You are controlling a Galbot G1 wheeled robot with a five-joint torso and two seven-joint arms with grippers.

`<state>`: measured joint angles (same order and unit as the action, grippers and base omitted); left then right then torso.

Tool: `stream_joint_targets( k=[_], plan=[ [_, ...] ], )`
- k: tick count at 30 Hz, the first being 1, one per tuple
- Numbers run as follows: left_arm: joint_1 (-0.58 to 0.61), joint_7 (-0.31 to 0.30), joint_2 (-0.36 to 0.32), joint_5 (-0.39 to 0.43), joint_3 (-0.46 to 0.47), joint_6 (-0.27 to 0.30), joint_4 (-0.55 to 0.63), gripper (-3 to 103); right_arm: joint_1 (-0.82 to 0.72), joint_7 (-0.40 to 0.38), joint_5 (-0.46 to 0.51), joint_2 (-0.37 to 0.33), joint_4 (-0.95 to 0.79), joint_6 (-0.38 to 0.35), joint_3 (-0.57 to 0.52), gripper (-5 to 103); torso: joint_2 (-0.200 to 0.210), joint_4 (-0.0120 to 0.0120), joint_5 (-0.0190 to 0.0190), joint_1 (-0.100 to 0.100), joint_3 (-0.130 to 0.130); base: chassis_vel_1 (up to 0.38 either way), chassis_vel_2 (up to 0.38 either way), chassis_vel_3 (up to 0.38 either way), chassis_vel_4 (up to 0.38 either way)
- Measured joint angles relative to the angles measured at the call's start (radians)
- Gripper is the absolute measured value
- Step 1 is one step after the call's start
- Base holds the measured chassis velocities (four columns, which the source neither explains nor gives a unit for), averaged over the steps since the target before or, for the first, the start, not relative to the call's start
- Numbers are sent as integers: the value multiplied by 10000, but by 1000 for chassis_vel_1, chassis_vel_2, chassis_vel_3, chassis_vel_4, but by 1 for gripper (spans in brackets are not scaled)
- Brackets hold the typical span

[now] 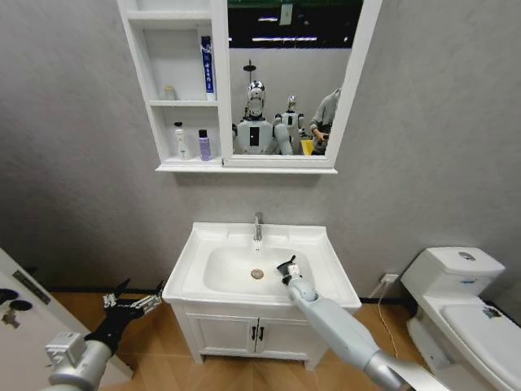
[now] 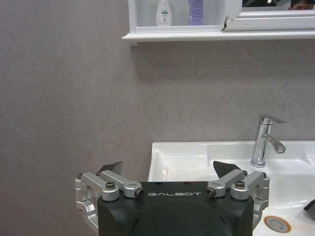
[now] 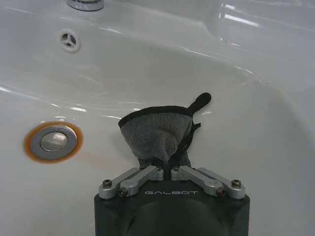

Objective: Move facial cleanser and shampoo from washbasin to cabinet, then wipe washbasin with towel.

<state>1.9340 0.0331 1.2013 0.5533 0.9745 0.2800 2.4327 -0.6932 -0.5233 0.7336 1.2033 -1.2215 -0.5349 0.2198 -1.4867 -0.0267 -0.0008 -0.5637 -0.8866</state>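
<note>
Currently the right pincer [image 3: 168,166] pinches the towel [image 3: 155,132] (dark grey, bunched) against the inside of the washbasin [image 1: 317,252] bowl, toward its right-hand side, near the drain [image 3: 53,141]. Left pincer [image 2: 167,169] hangs spread, off the washbasin's front-left corner. Two bottles [image 1: 191,143] stand on the lowest shelf of the cabinet [image 1: 220,81].

Even, soft indoor light; bright glare streaks cross the glossy white ceramic washbasin [image 3: 236,59], faint shadow beneath the white wall-mounted cabinet [image 1: 244,169]; head view bows at edges.
</note>
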Motion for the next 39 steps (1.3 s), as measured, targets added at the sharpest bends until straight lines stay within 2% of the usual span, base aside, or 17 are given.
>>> stream_joint_targets(
  k=[10,15,25,36,38,39],
  plan=[
    [0,0,1,0,0,0,0,100,276,447,307,944,852,173,178,2,-1,4,4,1,2,0,0,0,0],
    [0,0,0,0,0,0,0,100,378,796,600,1368,1306,185,177,2,-1,-1,4,1,1,0,0,0,0],
    [0,0,0,0,0,0,0,100,381,1624,202,1828,1379,238,292,2,4,0,9,0,-5,0,0,0,0],
    [0,0,0,0,0,0,0,100,727,2815,528,2255,1430,1093,693,2,7,5,12,2,-7,0,0,0,0],
    [0,0,0,0,0,0,0,100,819,3341,648,2323,1542,1391,754,2,8,4,12,2,-8,0,0,0,0],
    [0,0,0,0,0,0,0,100,819,3341,648,2323,1542,1391,754,2,8,4,12,2,-8,0,0,0,0]
  ],
)
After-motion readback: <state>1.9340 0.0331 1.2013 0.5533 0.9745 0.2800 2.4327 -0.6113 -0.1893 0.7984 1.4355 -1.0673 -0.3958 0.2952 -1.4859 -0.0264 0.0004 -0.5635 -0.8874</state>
